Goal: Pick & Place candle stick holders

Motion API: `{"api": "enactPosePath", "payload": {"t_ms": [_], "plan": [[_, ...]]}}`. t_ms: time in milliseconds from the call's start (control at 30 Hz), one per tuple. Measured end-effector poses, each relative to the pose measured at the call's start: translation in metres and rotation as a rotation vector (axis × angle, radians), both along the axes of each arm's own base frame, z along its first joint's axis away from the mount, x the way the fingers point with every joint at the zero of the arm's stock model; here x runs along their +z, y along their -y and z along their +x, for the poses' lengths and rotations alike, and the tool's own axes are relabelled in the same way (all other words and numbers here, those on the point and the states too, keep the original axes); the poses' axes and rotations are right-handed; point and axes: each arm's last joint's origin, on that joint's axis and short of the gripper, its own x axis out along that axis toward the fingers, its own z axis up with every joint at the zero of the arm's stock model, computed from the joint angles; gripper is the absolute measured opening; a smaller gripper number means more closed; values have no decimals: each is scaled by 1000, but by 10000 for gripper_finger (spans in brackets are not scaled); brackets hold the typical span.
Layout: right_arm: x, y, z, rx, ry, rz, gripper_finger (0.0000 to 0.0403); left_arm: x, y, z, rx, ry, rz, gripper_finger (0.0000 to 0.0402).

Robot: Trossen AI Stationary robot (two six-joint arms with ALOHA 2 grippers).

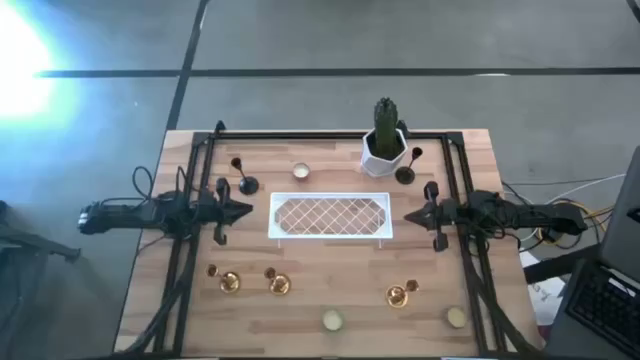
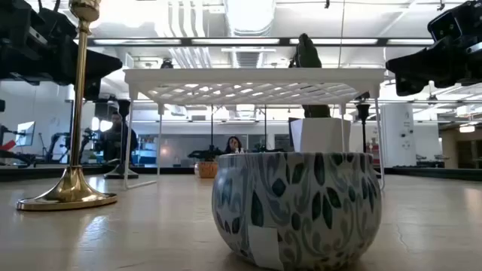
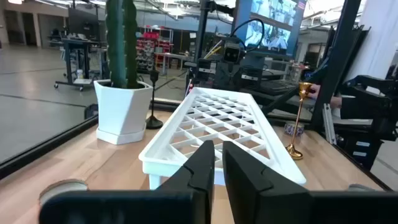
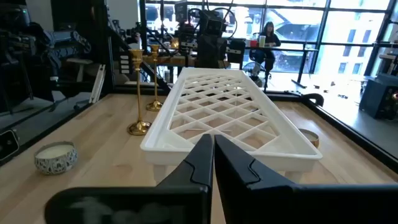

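While overhead hides it, wrist views show both jaws closed (empty) facing rack [image 1: 329, 217].

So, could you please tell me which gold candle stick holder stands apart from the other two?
The gold holder on the right arm's side, before the white rack; the other two stand as a pair on the left arm's side.
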Motion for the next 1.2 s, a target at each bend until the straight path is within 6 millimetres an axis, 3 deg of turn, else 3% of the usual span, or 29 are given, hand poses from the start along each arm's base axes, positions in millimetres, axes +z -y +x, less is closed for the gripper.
{"api": "enactPosePath", "payload": {"t_ms": [900, 1067, 1200], "plan": [[1, 0, 0, 0, 12, -17, 8, 0, 0, 0, 0, 0, 0, 37], [16, 0, -1, 9, 160, 77, 8, 0, 0, 0, 0, 0, 0, 37], [37, 0, -7, -4, 395, 6, 8, 0, 0, 0, 0, 0, 0, 37]]}}
